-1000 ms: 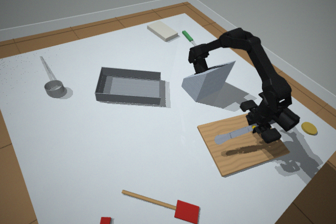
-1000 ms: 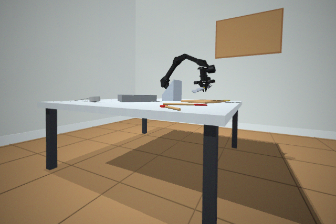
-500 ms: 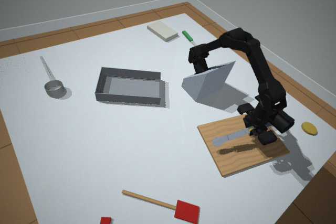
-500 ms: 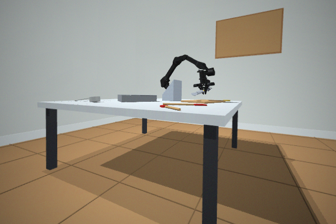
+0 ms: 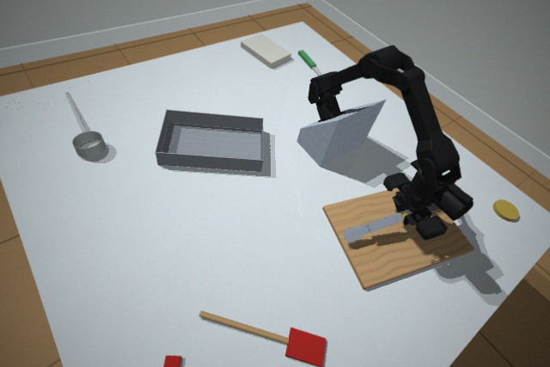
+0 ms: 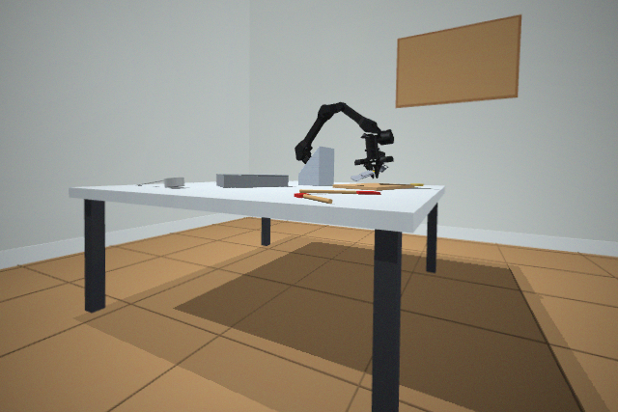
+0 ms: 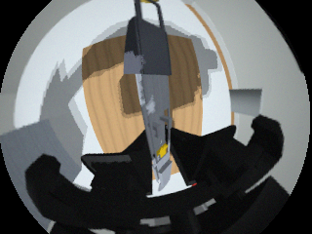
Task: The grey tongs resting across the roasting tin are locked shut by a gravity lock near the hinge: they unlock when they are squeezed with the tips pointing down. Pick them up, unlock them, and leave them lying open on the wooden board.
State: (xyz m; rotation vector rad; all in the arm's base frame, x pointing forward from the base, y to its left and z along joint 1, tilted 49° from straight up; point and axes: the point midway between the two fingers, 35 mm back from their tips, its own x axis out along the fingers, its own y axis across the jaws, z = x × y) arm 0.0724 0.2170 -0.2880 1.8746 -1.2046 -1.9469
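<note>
My gripper (image 5: 412, 219) (image 6: 377, 174) (image 7: 155, 128) points down over the wooden board (image 5: 373, 267) (image 7: 99, 102) and is shut on the grey tongs (image 5: 377, 224) (image 6: 361, 177) (image 7: 157, 102). The tongs hang a little above the board, tilted, with their rounded end at the left lower than the other end. A yellow part (image 5: 405, 215) (image 7: 162, 150) shows on them beside the fingers. The fingers hide part of the tongs, and how far their arms stand apart is not clear. The roasting tin (image 5: 210, 162) (image 6: 252, 180) stands left of the board with nothing in it.
A grey wedge block (image 5: 342, 136) (image 6: 325, 168) (image 7: 39, 151) stands behind the board, near the arm's base. A yellow disc (image 5: 506, 211) lies right of the board. A red-headed spatula (image 5: 306, 347) lies in front. A round scoop (image 5: 90, 149) lies far left, and a cream block (image 5: 266, 50) at the back.
</note>
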